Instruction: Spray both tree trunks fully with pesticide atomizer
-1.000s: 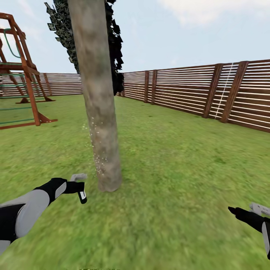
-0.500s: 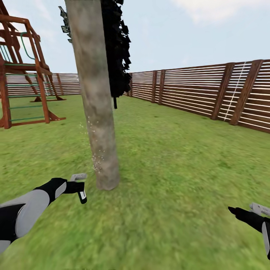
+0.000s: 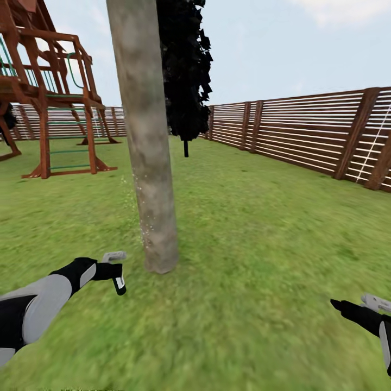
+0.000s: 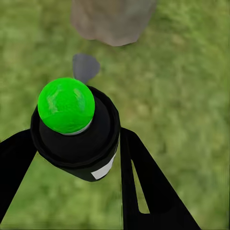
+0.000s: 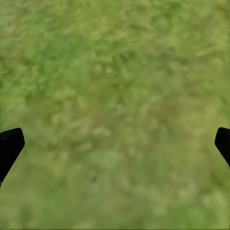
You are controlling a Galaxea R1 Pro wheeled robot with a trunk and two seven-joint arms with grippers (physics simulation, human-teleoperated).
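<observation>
Outdoors, on rough mottled green grass [image 3: 255, 282] — the ground underfoot in every view, blurred in both wrist views.

Enclosure: brown fence [image 3: 304, 136] of horizontal wooden slats, running from far ahead of the grippers along the right side and across the far left background. Pale blue sky above.

Item 1: tree trunk [image 3: 149, 141], thick, straight, grey-brown, standing upright just ahead and to the right of the left gripper [image 3: 115, 270]. Fine white specks of pesticide [image 3: 142, 214] dot the trunk's left edge on its lower part. In the left wrist view the base of the trunk [image 4: 112, 19] shows beyond the fingers.

Item 2: pesticide atomizer [image 4: 76, 129], black body with a bright green round cap and a small white patch on its side — no legible writing. It sits pinched between the left gripper's dark fingers [image 4: 143, 187]; in the head view it hangs as a small black piece [image 3: 119, 283] below the grey-white fingertip.

Item 3: right gripper [image 3: 374, 307], low over bare grass, well apart from the trunk. The right wrist view shows its two dark fingertips [image 5: 9, 146] spread wide with nothing between them.

Item 4: dark conifer [image 3: 185, 70], thin-stemmed, behind the trunk.

Item 5: red-brown wooden play frame [image 3: 51, 103] with green rungs, far ahead-left of the left gripper.
</observation>
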